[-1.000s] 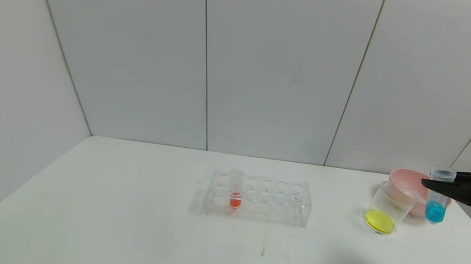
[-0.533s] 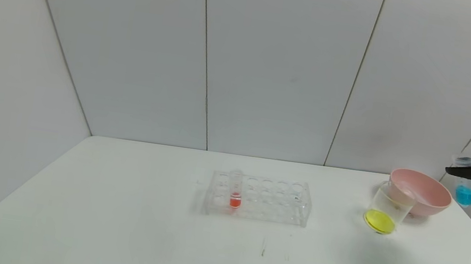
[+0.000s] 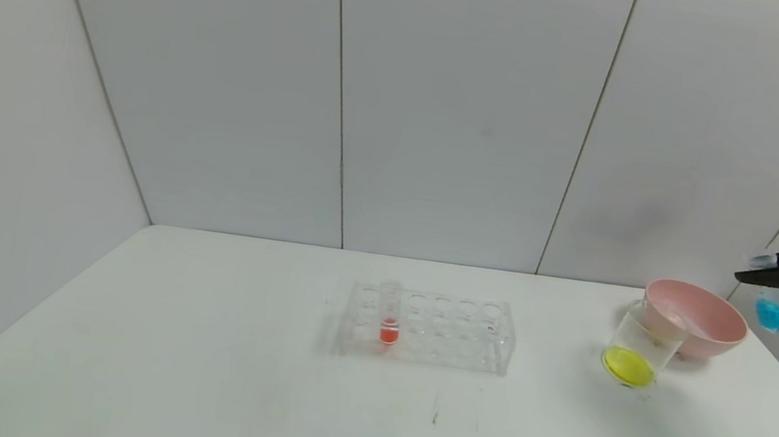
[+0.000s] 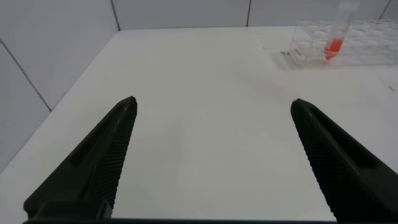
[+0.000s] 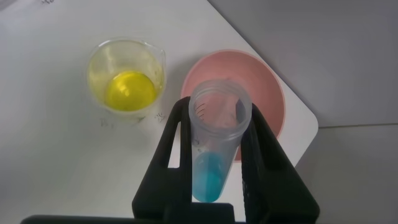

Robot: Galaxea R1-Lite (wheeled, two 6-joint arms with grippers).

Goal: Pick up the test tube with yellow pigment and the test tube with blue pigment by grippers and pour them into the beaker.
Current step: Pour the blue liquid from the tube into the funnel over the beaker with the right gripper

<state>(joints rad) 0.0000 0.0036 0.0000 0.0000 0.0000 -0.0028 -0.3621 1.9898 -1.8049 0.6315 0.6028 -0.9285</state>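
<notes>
My right claw (image 5: 214, 163) clamps the clear blue-liquid test tube (image 5: 216, 146), seemingly beyond the clear yellow-bottomed beaker (image 3: 640, 347); next I'd tip it there.

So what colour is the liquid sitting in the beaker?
Bright yellow, in the beaker; clearest in the right wrist view.

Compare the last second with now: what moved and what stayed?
The right gripper, shut on the test tube with blue pigment, swung outward to the robot's right, away from the beaker. The tube remains unpoured. The beaker's yellow liquid, pink bowl and tube rack stayed put.
</notes>
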